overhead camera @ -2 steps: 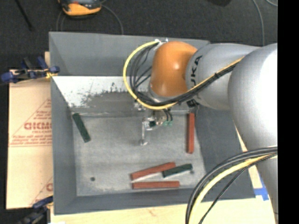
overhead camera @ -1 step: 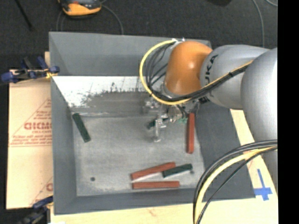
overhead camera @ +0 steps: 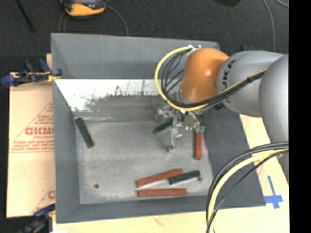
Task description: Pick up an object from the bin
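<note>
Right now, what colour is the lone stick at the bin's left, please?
Dark green stick, camera view.

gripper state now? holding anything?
Gripper: cannot be told. It is low in the middle of the bin, with a green stick and a red stick close beside it.

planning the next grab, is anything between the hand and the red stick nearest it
Nothing visible lies between the hand and the red stick. A green stick lies on the hand's other side, off that path.
</note>
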You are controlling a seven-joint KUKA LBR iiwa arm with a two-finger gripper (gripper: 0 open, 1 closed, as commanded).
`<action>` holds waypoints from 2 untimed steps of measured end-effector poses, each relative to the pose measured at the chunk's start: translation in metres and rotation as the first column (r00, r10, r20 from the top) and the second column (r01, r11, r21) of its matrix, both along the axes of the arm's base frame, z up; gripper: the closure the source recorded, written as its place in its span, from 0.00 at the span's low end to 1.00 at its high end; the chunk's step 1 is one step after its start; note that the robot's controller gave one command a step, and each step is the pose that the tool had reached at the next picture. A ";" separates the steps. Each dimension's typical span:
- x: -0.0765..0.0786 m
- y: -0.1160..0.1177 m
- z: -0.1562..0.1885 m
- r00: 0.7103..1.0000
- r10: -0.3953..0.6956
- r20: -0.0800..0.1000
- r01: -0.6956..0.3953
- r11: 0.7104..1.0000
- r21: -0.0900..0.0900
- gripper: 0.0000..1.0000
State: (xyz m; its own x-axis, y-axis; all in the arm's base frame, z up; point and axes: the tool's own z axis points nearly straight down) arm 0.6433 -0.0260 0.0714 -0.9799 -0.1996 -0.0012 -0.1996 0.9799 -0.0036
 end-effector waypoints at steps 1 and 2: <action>0.005 -0.027 0.000 0.996 0.091 0.006 -0.091 0.996 0.003 1.00; 0.005 -0.027 0.000 0.996 0.090 0.006 -0.090 0.996 0.004 1.00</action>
State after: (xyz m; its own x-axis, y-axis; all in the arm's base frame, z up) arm 0.6488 -0.0529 0.0715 -0.9578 -0.2872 -0.0077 -0.2872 0.9579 -0.0008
